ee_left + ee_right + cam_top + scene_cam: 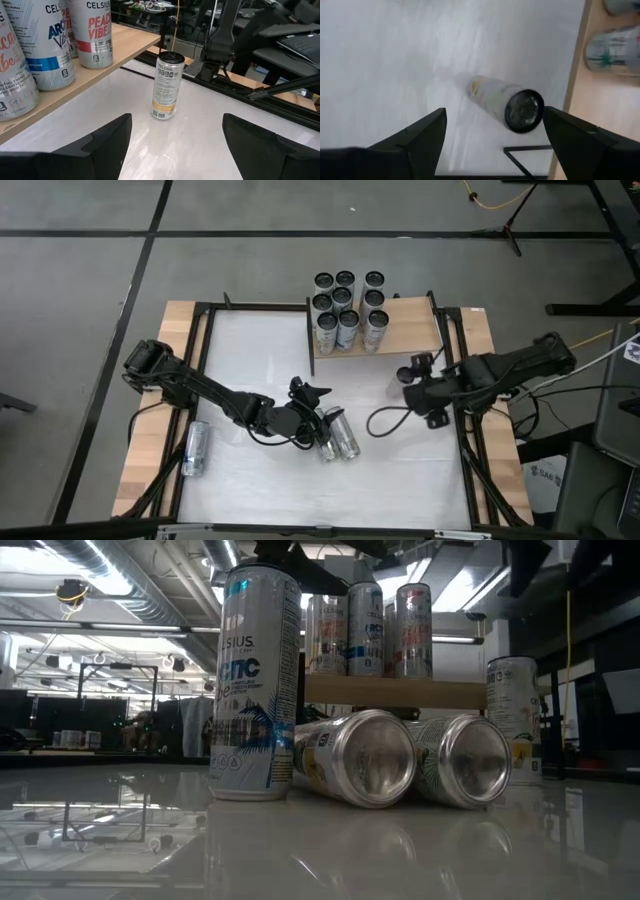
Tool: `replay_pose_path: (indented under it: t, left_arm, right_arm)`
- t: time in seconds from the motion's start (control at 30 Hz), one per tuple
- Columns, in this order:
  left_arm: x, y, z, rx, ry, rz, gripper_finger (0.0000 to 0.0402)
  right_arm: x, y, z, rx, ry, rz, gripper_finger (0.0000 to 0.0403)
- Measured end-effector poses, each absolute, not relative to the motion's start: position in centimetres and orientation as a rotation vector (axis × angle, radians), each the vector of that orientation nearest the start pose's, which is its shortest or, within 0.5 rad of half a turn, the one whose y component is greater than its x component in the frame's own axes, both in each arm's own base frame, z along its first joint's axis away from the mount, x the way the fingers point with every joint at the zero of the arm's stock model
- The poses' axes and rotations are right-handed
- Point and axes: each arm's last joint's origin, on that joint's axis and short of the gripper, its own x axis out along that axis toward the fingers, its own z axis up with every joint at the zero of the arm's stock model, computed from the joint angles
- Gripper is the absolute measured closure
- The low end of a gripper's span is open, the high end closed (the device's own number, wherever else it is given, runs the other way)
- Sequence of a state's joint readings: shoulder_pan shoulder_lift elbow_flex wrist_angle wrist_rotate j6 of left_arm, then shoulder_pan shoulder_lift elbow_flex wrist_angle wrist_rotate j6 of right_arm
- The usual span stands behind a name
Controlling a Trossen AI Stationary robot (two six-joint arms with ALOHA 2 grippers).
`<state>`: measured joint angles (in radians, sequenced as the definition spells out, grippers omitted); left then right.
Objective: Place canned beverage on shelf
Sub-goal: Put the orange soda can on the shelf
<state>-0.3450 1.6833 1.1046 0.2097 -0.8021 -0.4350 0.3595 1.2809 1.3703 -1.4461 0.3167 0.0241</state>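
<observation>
Left pincer (312,402) hovering released, gripping nothing, beside two silver aluminium cans (338,437) lying on the white desk (260,360). Right pincer (412,372) spread wide above an upright white can (166,86). Pale wooden shelf (405,330) carrying nine upright cans (347,305) at the desk's far edge.
</observation>
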Motion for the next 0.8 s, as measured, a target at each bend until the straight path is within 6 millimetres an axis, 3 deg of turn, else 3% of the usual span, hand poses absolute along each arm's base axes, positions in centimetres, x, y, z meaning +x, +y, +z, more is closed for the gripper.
replay_pose_path:
  t: [0.17,0.37,0.8]
  left_arm:
    - [35.5,-10.4,25.0,-0.222,0.207,0.512,0.0095]
    - [35.5,-10.4,25.0,-0.222,0.207,0.514,0.0095]
    - [35.5,-10.4,25.0,-0.222,0.207,0.514,0.0095]
  right_arm:
    - [16.7,4.9,35.5,-0.466,1.197,0.066,0.0081]
    - [15.4,2.2,35.3,-0.411,1.113,0.074,0.0081]
    - [16.3,-2.8,30.7,-0.417,1.117,0.174,0.0081]
